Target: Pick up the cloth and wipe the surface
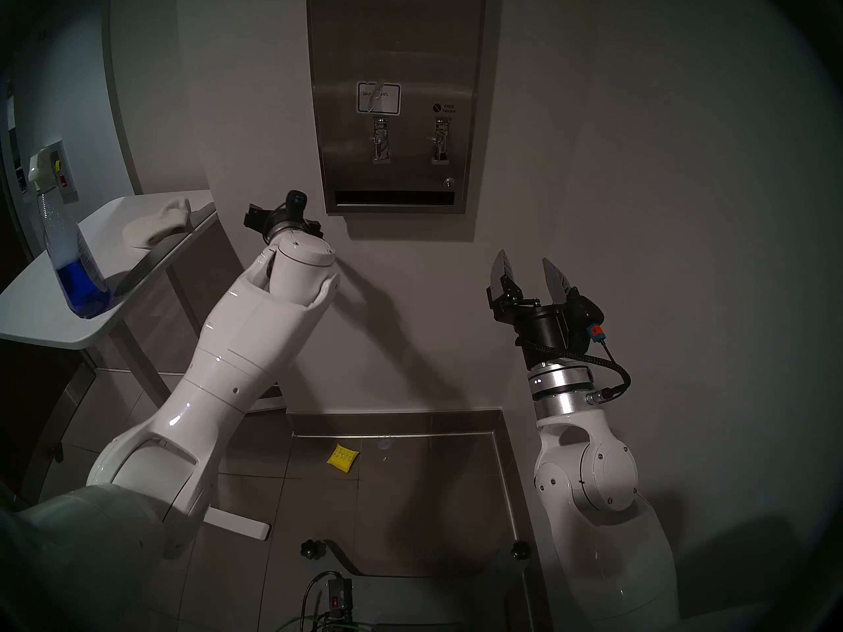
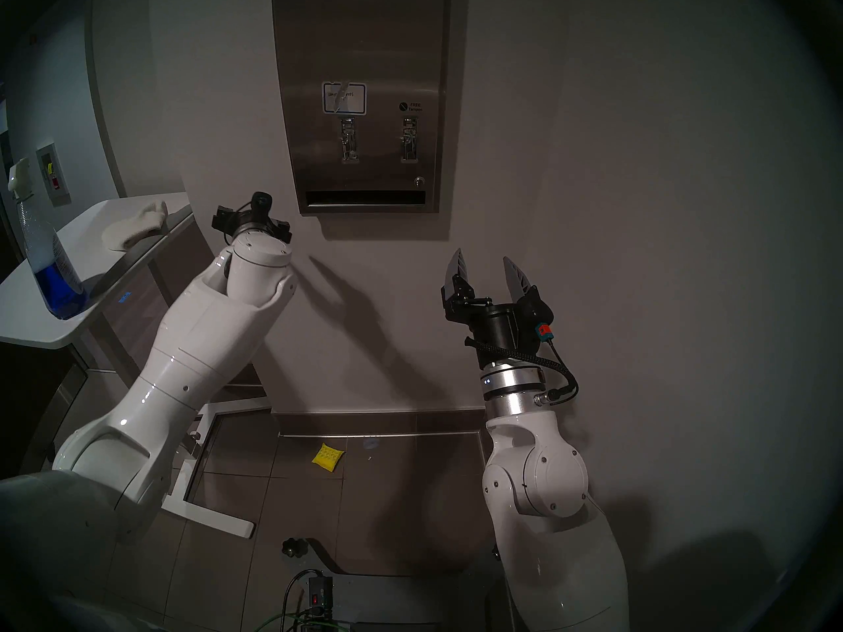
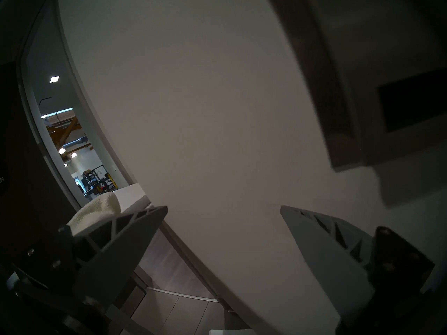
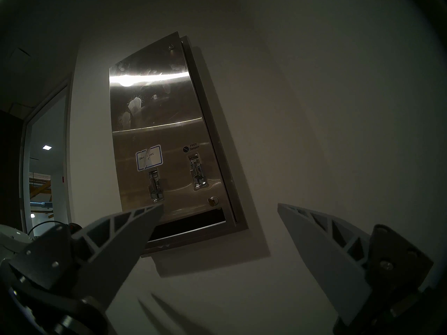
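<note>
Showing smudges on the dispenser front (image 4: 154,124) that the head views miss, the right wrist view frames it; the left gripper (image 3: 223,208), wide open and empty, hangs right of the cloth (image 1: 157,227) on the table (image 1: 54,325).

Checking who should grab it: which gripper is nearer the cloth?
Left. The left gripper is open just short of the cloth; the right gripper, also open, is far across, below the dispenser.

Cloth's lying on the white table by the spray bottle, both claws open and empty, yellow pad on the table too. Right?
Not the yellow pad: the head view shows it on the floor tiles below the dispenser. The cloth, white table, spray bottle and open, empty left claw and right claw stand.
</note>
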`<state>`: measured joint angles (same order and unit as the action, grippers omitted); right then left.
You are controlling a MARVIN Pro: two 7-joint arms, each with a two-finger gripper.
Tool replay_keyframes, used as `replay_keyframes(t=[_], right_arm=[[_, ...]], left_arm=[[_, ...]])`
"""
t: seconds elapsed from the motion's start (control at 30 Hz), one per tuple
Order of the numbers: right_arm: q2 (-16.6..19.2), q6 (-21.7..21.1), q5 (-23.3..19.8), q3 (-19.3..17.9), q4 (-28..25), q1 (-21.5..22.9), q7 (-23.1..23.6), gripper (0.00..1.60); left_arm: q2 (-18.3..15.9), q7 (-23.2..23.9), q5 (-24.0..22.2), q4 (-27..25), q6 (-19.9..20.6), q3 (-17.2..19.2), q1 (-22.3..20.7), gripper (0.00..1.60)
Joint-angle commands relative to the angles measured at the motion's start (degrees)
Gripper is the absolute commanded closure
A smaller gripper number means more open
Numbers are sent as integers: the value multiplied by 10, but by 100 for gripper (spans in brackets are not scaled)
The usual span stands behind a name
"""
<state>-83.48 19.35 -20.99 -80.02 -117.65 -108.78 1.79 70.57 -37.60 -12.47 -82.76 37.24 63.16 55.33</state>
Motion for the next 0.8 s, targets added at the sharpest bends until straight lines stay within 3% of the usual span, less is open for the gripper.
replay_keyframes(t=[0.0,0.1,0.37,0.77], right_arm=[[-2,5,1,0,-17,10,2,0],[-2,5,1,0,-18,10,3,0],[-4,5,1,-1,-17,11,5,0],[-6,5,1,-2,-17,10,8,0]], left_arm=[[-4,-16,7,-64,-17,-15,56,0],[-11,-26,4,-91,-19,-14,84,0],[-21,-30,-36,-144,-42,39,125,0],[-22,1,-141,-218,-77,120,197,0]])
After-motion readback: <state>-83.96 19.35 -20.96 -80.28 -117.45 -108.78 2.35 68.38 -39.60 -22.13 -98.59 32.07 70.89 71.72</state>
